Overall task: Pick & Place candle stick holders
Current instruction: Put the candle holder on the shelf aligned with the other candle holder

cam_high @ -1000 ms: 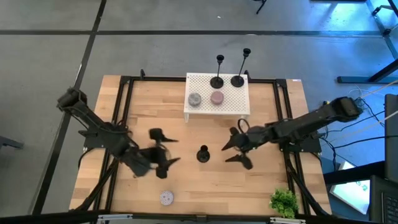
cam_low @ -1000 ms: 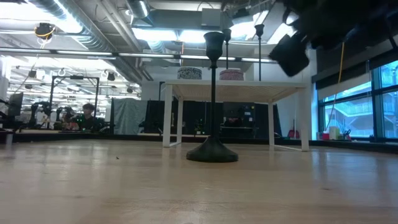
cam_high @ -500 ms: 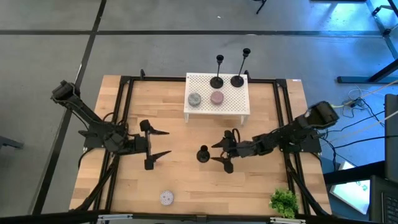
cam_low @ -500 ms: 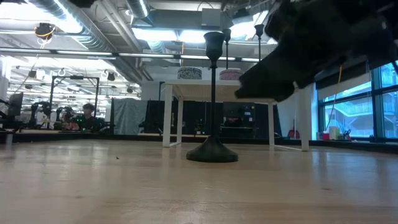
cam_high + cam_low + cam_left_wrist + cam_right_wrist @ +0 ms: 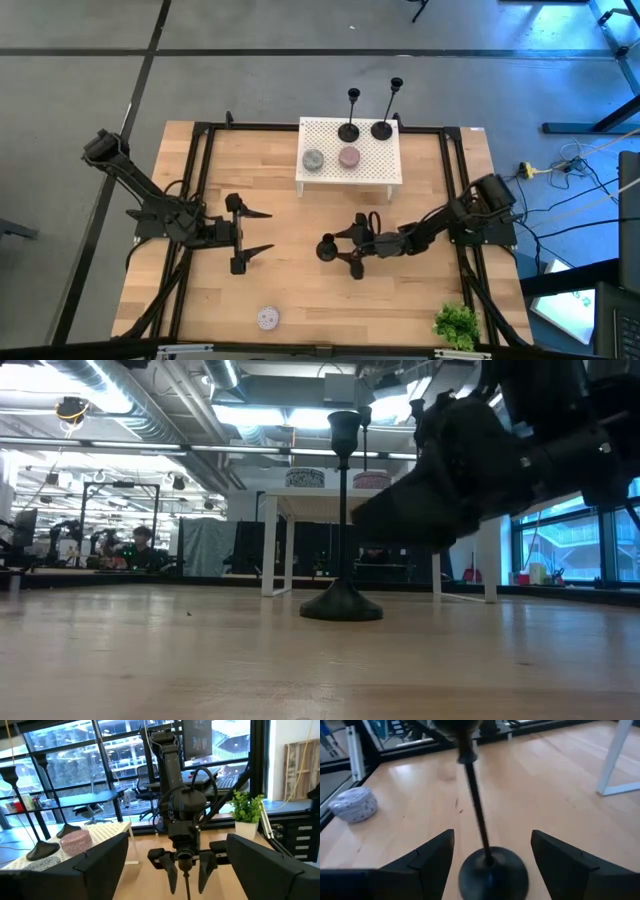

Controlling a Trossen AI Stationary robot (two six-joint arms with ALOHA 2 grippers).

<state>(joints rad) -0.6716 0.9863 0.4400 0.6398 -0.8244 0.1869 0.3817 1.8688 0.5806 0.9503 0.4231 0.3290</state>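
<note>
One black candle stick holder stands upright on its round base at mid-table. In the low view its stem rises to a small cup. My right gripper is low at the holder's right and open. Its fingers stand on either side of the stem, apart from it. Two taller holders stand by their bases on the white stand. My left gripper hangs open left of the middle, pointing level at the holder.
The white perforated stand at the table's far middle also carries a grey disc and a pink disc. A pale patterned disc lies near the front edge, and a green plant sits at the front right corner.
My right gripper has come down and toward the table's left, tipping toward level, until its open fingers flank the holder on the table. My left gripper drew back toward the left edge and turned level, then kept still. The holder has not moved.
</note>
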